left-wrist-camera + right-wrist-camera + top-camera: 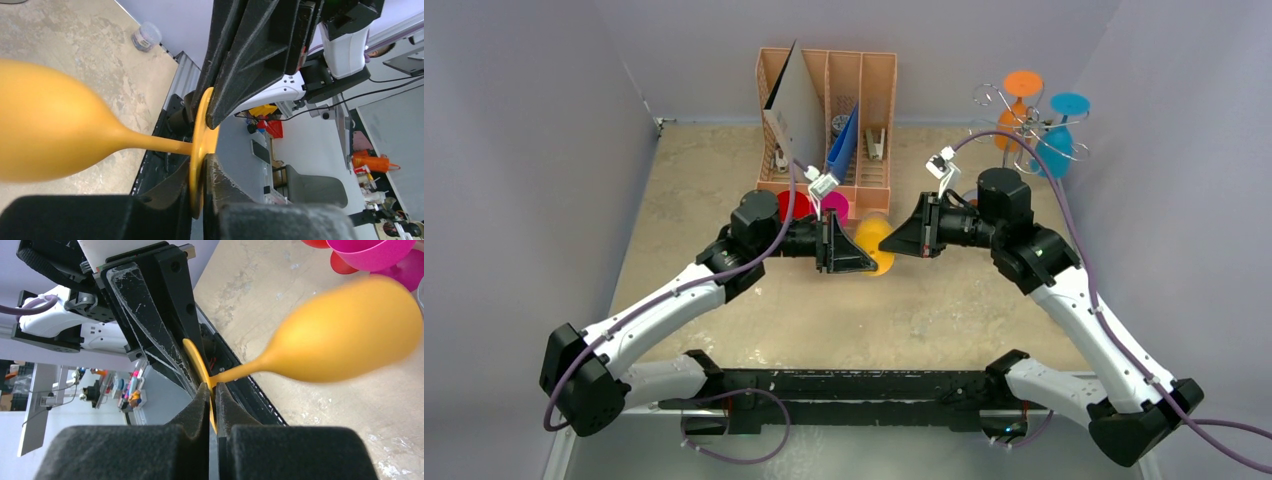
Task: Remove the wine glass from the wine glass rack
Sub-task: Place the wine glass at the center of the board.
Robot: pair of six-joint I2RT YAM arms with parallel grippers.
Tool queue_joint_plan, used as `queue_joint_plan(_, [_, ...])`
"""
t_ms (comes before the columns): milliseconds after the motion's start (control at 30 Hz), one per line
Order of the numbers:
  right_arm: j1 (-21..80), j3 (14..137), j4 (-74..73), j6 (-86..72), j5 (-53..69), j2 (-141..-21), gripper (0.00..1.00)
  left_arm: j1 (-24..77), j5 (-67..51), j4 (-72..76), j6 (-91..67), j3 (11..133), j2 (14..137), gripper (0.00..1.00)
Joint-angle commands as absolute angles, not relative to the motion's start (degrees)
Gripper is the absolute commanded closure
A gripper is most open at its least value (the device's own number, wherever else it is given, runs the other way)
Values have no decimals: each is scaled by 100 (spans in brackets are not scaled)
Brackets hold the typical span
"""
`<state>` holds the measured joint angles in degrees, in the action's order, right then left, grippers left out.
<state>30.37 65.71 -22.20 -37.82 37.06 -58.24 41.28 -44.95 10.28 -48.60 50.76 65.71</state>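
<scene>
Seemingly plastic wine glass (345, 335) — rounded, yellow

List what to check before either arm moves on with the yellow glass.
1. Is the glass off the rack: ok, it is held mid-table between the arms, well apart from the rack.
2. Is the right gripper on the foot: ok, its pads are shut on the rim.
3. Is the left gripper on the foot: ok, it looks closed on the opposite rim.
4. Is only one arm holding: not ok, both grip the foot, so one should release first.
5. Is the bowl apart from the pink glass: ok.
6. Is there height above the table: ok.
</scene>
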Motion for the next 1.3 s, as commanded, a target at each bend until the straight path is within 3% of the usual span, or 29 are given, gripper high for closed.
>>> queue_joint_plan(0, [3072,6547,-1868,-3874,3584,-5844,100,4157,-4583,1325,-4771,5092,6394,100])
queue_joint_plan(167, [3076,6577,-1872,-3883,3560,-5812,96,4157,-4666,1285,-4688,5119,6381,100])
queue_joint_plan(467, [3076,6750,-1927,-3792,3496,-5692,60,4158,-4492,871,-4058,5205,6117,100])
queue_joint_plan(700, [3076,7876,-2930,-2969,3090,-6026,42,4157,-4589,535,-2688,5024,5621,100])
queue_joint_plan(1100, [3076,8955,-3803,-2904,3433,-7018,33,4157,-4628,-773,214,4431,4426,100])
queue_joint_plan(1267, [3076,9260,-4123,-2860,3534,-7294,33,4162,-5314,-1176,1521,4181,4207,100])
